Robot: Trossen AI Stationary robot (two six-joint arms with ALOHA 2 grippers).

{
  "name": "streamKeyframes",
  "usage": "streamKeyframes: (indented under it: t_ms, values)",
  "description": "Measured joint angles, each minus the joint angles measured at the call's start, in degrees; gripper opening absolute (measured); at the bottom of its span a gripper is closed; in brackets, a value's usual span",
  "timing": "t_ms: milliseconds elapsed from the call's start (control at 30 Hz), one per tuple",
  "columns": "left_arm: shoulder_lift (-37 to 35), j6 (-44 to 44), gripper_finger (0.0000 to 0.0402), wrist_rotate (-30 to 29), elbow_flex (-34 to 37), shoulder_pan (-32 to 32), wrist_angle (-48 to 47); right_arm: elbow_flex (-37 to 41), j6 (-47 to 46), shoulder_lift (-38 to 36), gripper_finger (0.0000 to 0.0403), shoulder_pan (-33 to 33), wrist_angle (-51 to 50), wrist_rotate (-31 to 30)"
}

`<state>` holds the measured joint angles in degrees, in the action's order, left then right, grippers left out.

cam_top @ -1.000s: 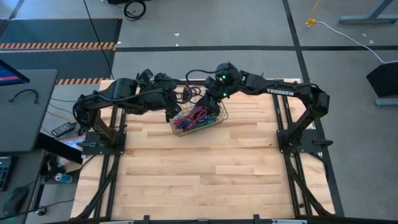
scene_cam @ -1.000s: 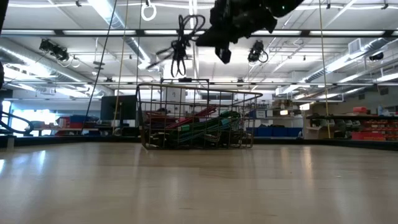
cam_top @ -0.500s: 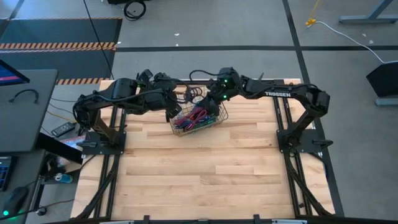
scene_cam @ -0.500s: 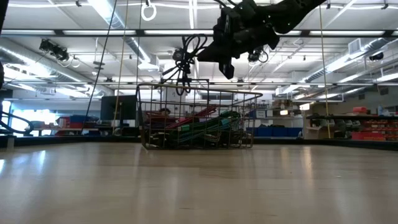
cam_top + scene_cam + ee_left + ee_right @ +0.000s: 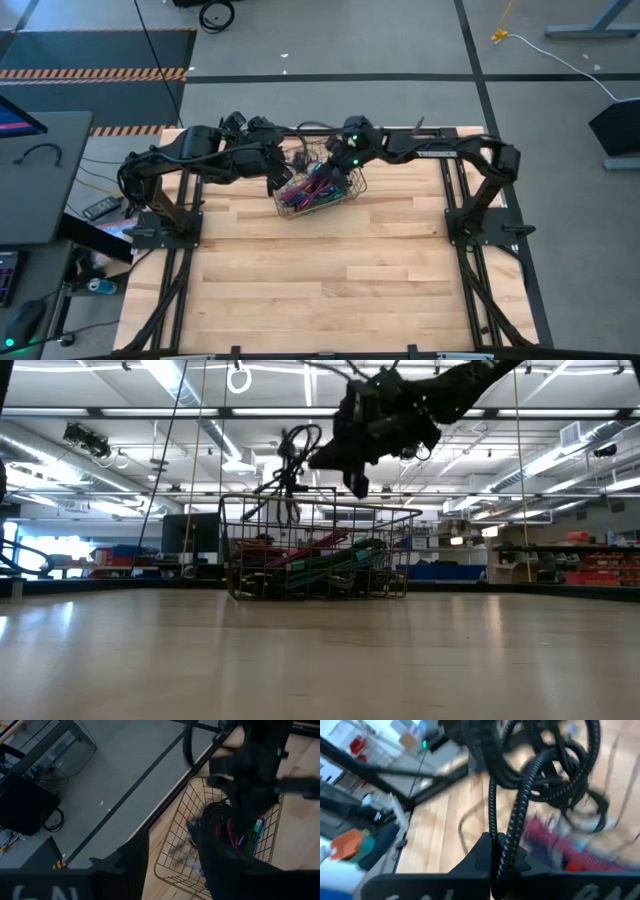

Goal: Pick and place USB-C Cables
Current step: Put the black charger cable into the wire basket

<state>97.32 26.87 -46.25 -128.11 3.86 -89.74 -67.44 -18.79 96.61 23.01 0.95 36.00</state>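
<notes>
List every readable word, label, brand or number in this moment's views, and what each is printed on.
"TROSSEN": white lettering on the right arm's forearm, read in the high view.
Pale marks on the left gripper body: too blurred to read.
Pale marks on the right gripper body: too blurred to read.
Nothing readable on the wire basket or the black cable.

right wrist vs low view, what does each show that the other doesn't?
Right wrist only: the right pincer shut on a braided black cable, seen close up at the pinch point.

Low only: the wire basket from the side, standing on the table, with red and green cables piled inside, and the black cable's loops hanging just above the basket's rim.

Both: the black cable held by the right pincer, above the basket.
</notes>
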Motion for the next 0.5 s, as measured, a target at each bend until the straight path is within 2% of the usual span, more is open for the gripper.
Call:
streamKeyframes:
  t_ms: [333,500]
  values:
    - [0.0,0.0,0.0174,0.0,0.0,0.0,0.3,0.1,-8.0,10.2,0.0012,-0.9,10.6,6.7]
    - [0.0,-0.2,0.0174,0.0,0.0,0.0,0.2,0.1,-11.9,12.7,0.0012,-0.5,13.7,8.5]
